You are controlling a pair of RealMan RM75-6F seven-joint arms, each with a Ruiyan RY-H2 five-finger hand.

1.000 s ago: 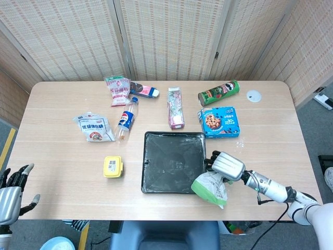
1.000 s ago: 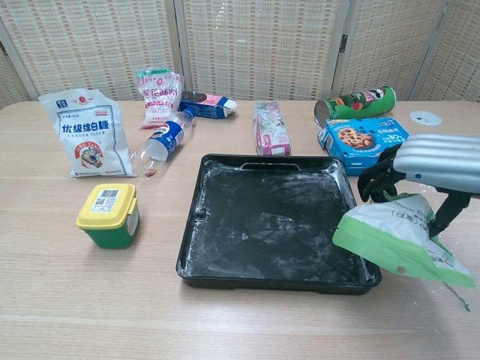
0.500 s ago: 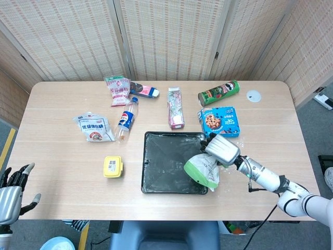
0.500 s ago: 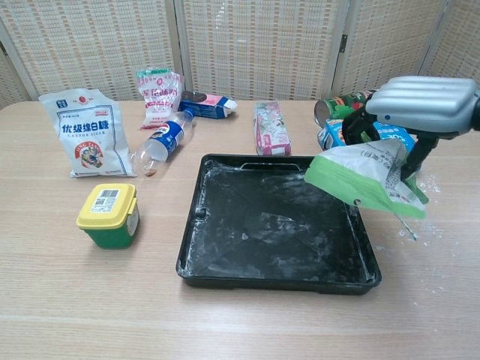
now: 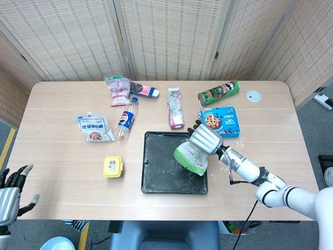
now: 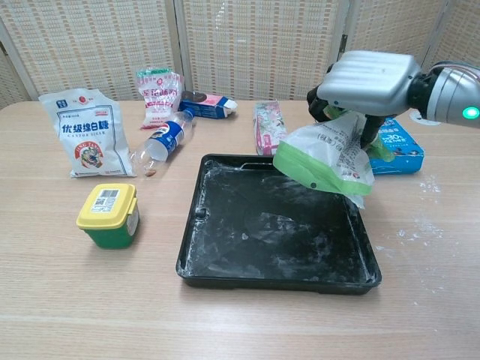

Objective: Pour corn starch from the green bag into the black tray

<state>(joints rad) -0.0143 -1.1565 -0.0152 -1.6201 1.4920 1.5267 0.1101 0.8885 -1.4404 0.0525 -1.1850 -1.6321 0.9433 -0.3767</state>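
The green bag (image 5: 191,157) is gripped from above by the right robot hand (image 5: 205,139) and is held in the air over the 3 o'clock part of the black tray (image 5: 156,174); in the chest view the bag (image 6: 324,158) hangs tilted beneath the right robot hand (image 6: 367,81), its green-edged end pointed toward 8 o'clock. The black tray (image 6: 225,247) lies flat near the middle of the tabletop (image 5: 62,166), and a thin smear of white powder is seen across its floor. Specks of white powder are also scattered on the tabletop at 3 o'clock of the tray. The left robot hand (image 5: 9,190) is seen only at the 8 o'clock corner of the head view, off the tabletop edge, with fingers spread and nothing held.

A yellow-lidded container (image 5: 113,166) stands at 9 o'clock of the tray. A blue cookie box (image 5: 221,121) and a green chip can (image 5: 218,92) lie at 1 o'clock of it, a pink carton (image 5: 176,107) at 12 o'clock, and a plastic bottle (image 5: 126,119) and a white sugar bag (image 5: 94,128) at 10 o'clock.
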